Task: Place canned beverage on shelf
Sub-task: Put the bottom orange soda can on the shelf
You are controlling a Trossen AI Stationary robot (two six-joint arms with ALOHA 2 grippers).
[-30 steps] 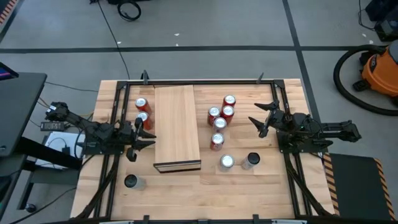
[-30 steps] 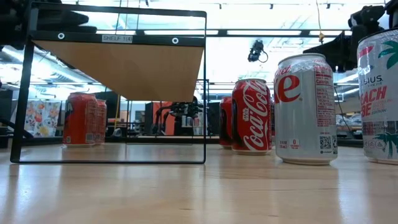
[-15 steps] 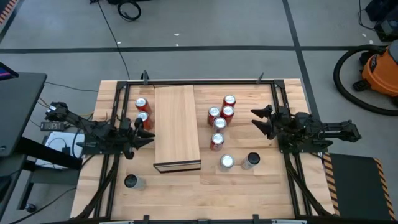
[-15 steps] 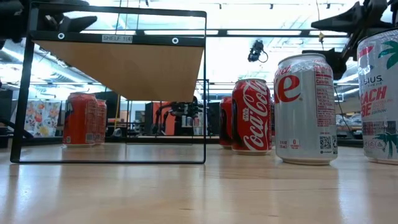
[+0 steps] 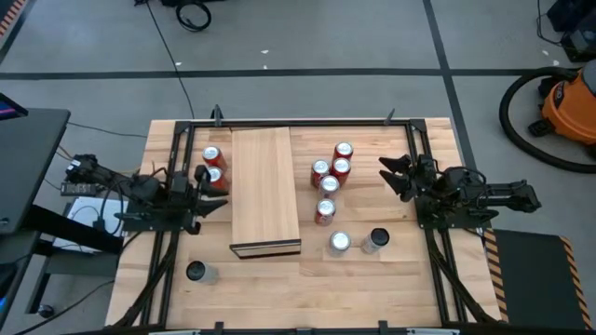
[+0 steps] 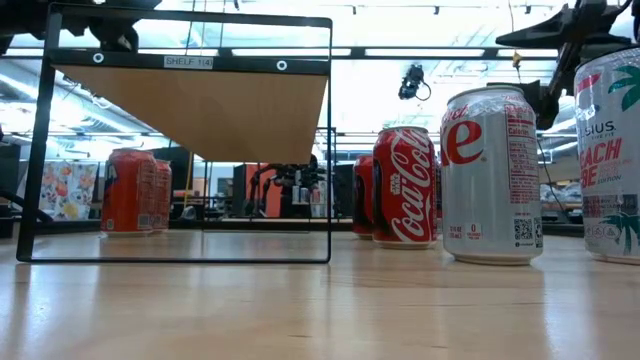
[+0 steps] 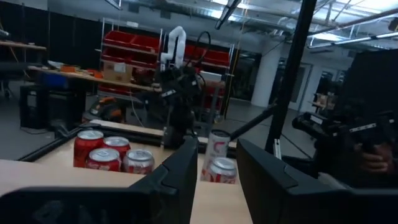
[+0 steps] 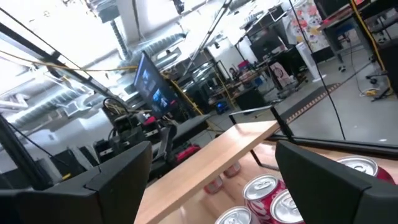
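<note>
Both grippers empty: left gripper (image 5: 210, 194) narrowly parted, right gripper (image 5: 390, 177) wide; approach red cans (image 5: 328, 176) level, then lift onto shelf (image 5: 264, 186).

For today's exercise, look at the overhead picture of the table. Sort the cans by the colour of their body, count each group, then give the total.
Red cans: 7, two left of the shelf, first, and five right of it, first
Silver or pale cans: 3, one near the front left, two front right
Total: 10 cans
</note>
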